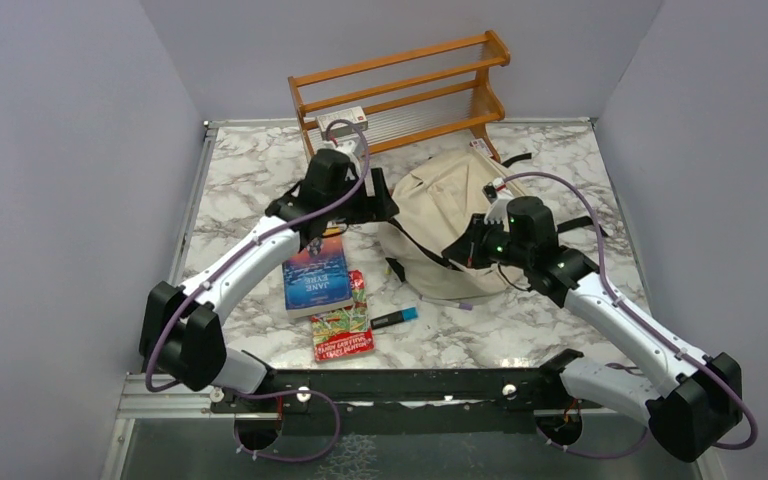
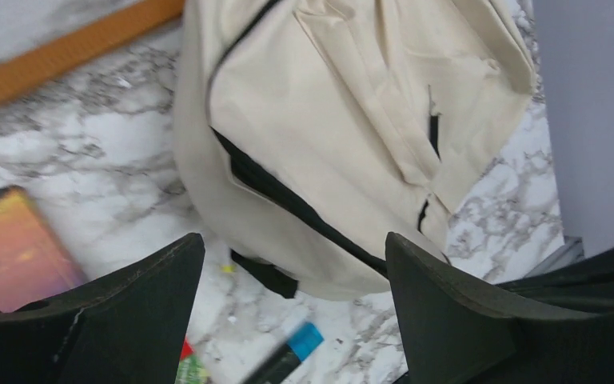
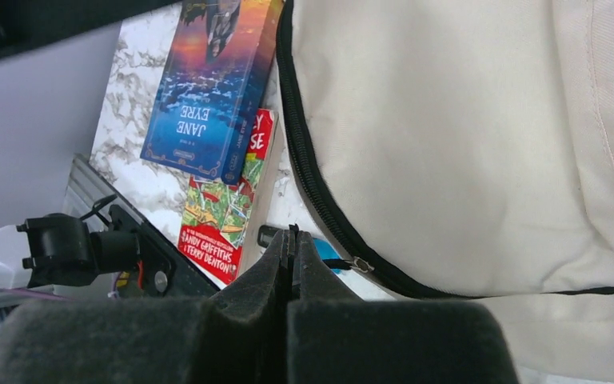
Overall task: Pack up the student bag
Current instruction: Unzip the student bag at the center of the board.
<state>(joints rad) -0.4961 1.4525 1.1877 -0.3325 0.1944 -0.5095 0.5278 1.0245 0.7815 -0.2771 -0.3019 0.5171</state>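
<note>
Black foam pads [image 3: 272, 276] of the right gripper [image 3: 293, 240] are pressed flat together. The thin zipper pull [image 3: 337, 262] of the student bag [image 3: 464, 136] runs in between them, so this gripper appears to be pinching the pull at the bag's near edge. The left gripper [image 2: 293, 248] has its fingers spread wide with nothing between them, and it hovers by the bag's left flank.

The bag lies slumped on the marble table [image 1: 250, 170], right of centre, just in front of a wooden rack [image 1: 400, 85] and between the two grippers. Its black zipper [image 3: 308, 172] looks shut along the stretch that shows, and no view shows an open mouth. A Jane Eyre paperback [image 3: 208, 88] lies on the table left of the bag, its near end overlapping a red-and-green book [image 3: 220, 216]. A blue-capped marker [image 1: 395, 319] lies beside them. Whether anything is already inside the bag cannot be told.

Judging from this, the task is at an early stage. The bag has yet to be opened, and both books and the marker are left to go in before it is zipped up.

The left arm rises from its near-left base and slants forward and inward, its wrist bent toward the bag. The right arm comes in from the near-right base with its elbow out, its wrist turned leftward and low across the bag's front.
</note>
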